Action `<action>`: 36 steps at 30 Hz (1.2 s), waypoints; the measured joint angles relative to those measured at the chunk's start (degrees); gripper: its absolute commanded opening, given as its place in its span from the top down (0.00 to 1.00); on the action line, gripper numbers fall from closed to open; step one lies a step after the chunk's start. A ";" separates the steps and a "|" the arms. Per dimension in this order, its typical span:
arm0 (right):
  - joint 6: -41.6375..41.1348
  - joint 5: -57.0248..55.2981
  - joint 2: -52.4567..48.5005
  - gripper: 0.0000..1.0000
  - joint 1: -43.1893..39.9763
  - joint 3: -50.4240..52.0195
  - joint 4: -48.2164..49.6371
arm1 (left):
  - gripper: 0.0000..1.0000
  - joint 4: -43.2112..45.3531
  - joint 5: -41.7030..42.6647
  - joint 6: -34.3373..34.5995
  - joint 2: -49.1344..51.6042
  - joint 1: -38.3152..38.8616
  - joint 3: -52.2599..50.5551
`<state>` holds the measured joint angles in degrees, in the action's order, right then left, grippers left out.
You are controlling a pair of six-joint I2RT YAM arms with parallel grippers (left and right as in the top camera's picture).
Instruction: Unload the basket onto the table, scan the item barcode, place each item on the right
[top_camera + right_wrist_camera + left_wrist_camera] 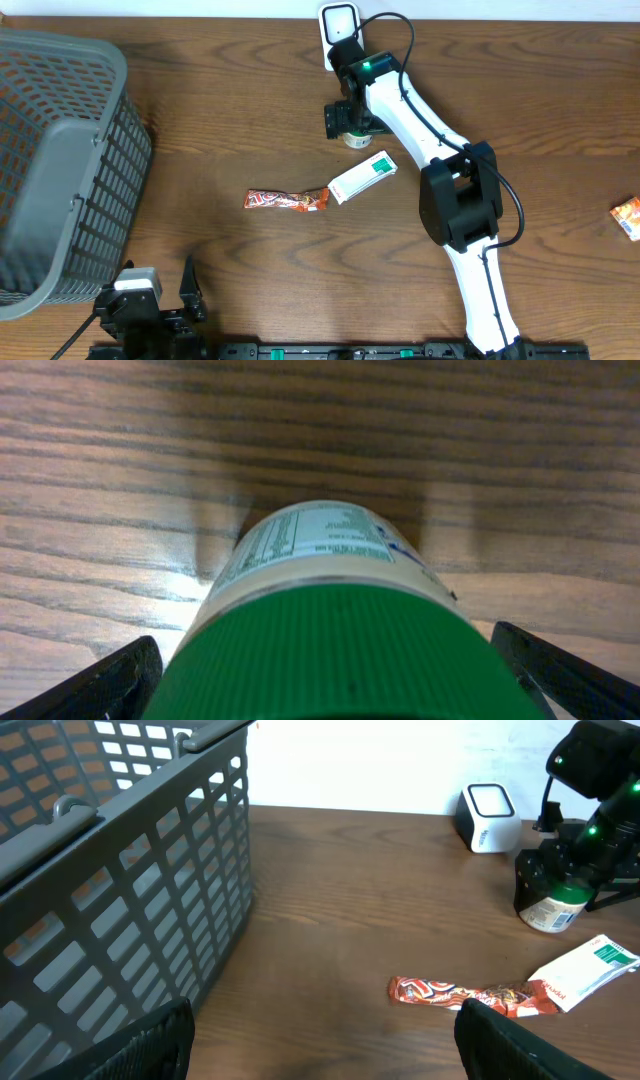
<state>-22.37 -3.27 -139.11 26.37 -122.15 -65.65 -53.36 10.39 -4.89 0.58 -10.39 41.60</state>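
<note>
While the brown table (200,130) carries a big grey basket (60,150) at its left end, the coming move turns on how the jar sits between one pair of fingers. Of the two arms, the right arm (420,110) is by far the nearer, stretched across toward the far edge. The left gripper (325,1012) hangs high at the near edge, jaws wide apart and empty, well apart from the jar. The scanner (338,22) stands at the far edge, near the jar and beyond it as reckoned from the right arm's base. The jar (320,555) stands upright on the wood, long axis vertical, with its green lid (330,685) toward the wrist camera. The right gripper (325,645) therefore sits above it, looking down along that axis. Its jaws stand apart, one on each side of the lid, straddling it; whether either pad touches I cannot tell. A printed panel shows on the jar's far side, too small to read for a barcode. By my judgement, the jar needs clamping, then turning toward the scanner.
</note>
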 measured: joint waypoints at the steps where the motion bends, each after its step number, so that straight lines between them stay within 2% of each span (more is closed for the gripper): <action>1: -0.15 0.09 0.00 0.01 0.00 0.00 -0.26 | 0.16 0.02 0.00 0.00 0.00 0.00 0.00; 16: -1.33 7.19 -0.92 0.01 -3.85 0.00 -0.79 | 0.16 0.02 0.00 0.00 0.00 0.00 0.00; 25: -2.01 7.69 -0.92 0.01 -2.86 0.00 -0.76 | 0.16 0.02 0.00 0.00 0.00 0.00 0.00; 30: -2.32 6.25 -0.92 0.10 -1.38 0.00 -0.61 | 0.16 0.02 0.00 0.00 0.00 0.00 0.00; 36: -2.64 4.13 -0.92 0.13 -0.85 0.00 0.81 | 0.16 0.02 0.00 0.00 0.00 0.00 0.00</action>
<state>-25.02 0.86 -140.03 25.52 -122.15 -64.84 -53.34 10.39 -4.89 0.58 -10.39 41.60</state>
